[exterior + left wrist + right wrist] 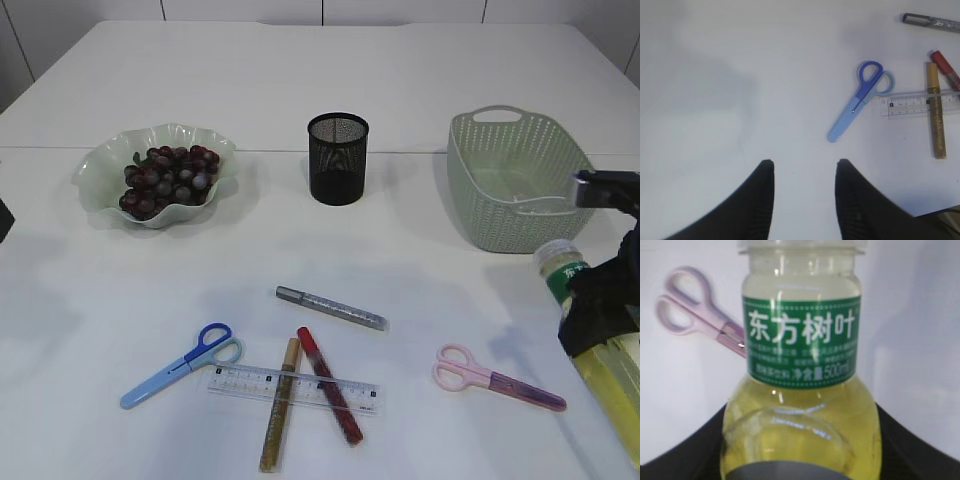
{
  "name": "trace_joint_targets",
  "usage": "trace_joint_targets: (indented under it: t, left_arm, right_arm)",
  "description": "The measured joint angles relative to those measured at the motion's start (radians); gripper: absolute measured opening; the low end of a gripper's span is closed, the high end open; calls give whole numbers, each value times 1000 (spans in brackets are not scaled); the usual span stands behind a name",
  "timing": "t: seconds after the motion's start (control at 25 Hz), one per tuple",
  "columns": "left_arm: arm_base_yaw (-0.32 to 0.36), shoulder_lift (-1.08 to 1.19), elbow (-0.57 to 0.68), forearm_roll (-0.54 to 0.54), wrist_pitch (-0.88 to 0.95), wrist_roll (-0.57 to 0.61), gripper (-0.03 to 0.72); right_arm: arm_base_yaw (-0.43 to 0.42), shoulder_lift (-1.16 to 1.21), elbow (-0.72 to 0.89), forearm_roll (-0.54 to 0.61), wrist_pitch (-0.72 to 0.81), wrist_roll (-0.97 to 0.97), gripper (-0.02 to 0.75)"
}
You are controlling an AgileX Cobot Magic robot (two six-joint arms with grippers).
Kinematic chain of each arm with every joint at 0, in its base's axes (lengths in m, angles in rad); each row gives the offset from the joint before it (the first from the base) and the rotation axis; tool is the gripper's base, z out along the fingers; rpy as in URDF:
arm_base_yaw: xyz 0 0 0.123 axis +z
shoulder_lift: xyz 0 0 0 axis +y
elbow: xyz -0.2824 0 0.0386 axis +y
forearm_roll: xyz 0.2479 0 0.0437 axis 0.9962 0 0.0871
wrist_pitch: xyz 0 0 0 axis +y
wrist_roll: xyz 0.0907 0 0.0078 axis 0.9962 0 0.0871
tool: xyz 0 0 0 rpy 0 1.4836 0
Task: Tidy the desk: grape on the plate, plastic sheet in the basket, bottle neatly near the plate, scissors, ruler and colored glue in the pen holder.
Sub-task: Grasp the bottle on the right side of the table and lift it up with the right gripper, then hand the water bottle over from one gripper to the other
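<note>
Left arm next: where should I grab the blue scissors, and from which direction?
Grip the blue scissors across the closed blades, roughly midway along, coming straight down from above. They lie flat on the table, so only a top-down pinch fits. The blade end is free; the handle loops sit close to the ruler. The left gripper looks wide enough for the blades, turned to straddle them.

Left tool [805, 172] hangs parted; right tool [600, 310] clasps something at the table's edge.
</note>
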Motion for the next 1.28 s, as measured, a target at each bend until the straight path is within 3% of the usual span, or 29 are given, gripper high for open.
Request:
trace_joint_targets:
  t: [0.16,0.64,0.76,1.0,1.28]
  left_arm:
    - [0,0,0,-1,0,0,293]
    - [0,0,0,-2,0,0,290]
    - [0,0,0,-2,0,0,290]
    - [0,0,0,-2,-49,0,289]
    - [0,0,0,-2,-163,0,289]
  right_arm:
    - [0,-87,0,191,41,-148,483]
    - [10,-207,5,1094,181,-826,482]
    - [52,-207,5,1257,183,-961,482]
    - [170,-207,-48,1332,187,-1109,482]
    - [193,-207,-86,1339,197,-1140,482]
